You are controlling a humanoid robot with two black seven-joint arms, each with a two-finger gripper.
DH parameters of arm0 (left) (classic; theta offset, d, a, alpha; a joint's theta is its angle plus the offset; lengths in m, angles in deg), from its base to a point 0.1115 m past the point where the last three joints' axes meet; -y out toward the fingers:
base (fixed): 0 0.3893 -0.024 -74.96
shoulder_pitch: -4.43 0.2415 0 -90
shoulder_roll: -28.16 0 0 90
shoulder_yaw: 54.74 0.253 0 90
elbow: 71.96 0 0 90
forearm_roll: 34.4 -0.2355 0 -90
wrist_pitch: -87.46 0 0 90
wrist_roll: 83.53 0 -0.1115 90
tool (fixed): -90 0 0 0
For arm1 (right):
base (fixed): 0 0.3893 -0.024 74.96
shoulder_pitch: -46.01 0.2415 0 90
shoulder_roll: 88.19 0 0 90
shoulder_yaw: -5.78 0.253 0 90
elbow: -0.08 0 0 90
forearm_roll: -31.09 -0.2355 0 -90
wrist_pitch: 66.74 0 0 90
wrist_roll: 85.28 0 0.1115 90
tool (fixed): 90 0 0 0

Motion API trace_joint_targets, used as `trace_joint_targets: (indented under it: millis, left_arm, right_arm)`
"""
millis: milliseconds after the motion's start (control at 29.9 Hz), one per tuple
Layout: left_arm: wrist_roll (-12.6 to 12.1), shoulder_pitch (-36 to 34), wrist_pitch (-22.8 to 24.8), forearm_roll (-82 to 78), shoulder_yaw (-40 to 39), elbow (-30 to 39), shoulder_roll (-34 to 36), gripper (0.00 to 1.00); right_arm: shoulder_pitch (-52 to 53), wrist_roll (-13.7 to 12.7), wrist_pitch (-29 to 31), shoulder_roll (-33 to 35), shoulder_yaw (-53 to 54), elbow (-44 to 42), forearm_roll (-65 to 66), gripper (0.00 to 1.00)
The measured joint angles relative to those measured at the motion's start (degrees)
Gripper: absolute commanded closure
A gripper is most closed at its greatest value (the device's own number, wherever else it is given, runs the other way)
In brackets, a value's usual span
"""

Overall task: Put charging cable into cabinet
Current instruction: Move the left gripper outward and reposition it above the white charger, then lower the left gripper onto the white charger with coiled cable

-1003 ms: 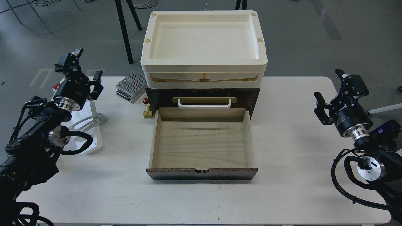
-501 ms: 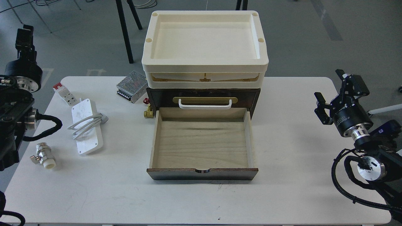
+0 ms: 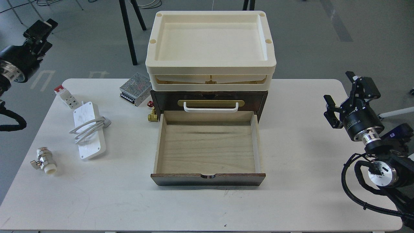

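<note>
Charging cable flat on white table, grey floor beyond

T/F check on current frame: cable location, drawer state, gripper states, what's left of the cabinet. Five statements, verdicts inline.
1. The charging cable lies on the table, left of the cabinet. True.
2. The drawer is shut. False: it is pulled out and empty.
3. The right gripper holds the cable. False: it is open, holding nothing.
4. The left gripper is beyond the table's left edge, away from the cable. True.
5. A metal box sits inside the drawer. False: it stands on the table by the cabinet's left rear.
</note>
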Motion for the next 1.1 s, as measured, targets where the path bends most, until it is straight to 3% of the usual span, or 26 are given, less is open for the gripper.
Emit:
trace_joint_targets:
  millis: [167, 334, 501, 735, 836, 1103]
  left_arm:
    - [0.0, 0.0, -0.4, -12.0, 0.1, 8.7, 4.4, 0.05]
    - [0.0, 0.9, -2.3, -24.2, 1.5, 11.3, 5.9, 0.05]
    - [0.0, 3.1, -10.8, -34.4, 8.6, 11.6, 7.1, 0.05]
    - [0.0, 6.3, -24.5, -36.2, 23.3, 11.4, 7.4, 0.05]
    - [0.0, 8.1, -27.0, -36.0, 25.4, 11.1, 7.4, 0.05]
    - [0.0, 14.0, -28.2, -35.7, 25.7, 10.0, 5.9, 0.04]
  right_arm:
    - [0.1, 0.0, 0.0, 0.0, 0.0, 0.0, 0.0, 0.01]
    - [0.1, 0.0, 0.0, 0.0, 0.0, 0.0, 0.0, 0.01]
    - [0.1, 0.0, 0.0, 0.0, 0.0, 0.0, 0.0, 0.01]
    - [0.1, 0.0, 0.0, 0.0, 0.0, 0.0, 0.0, 0.01]
    - [0.1, 0.0, 0.0, 0.0, 0.0, 0.0, 0.0, 0.01]
    - [0.1, 0.0, 0.0, 0.0, 0.0, 0.0, 0.0, 0.01]
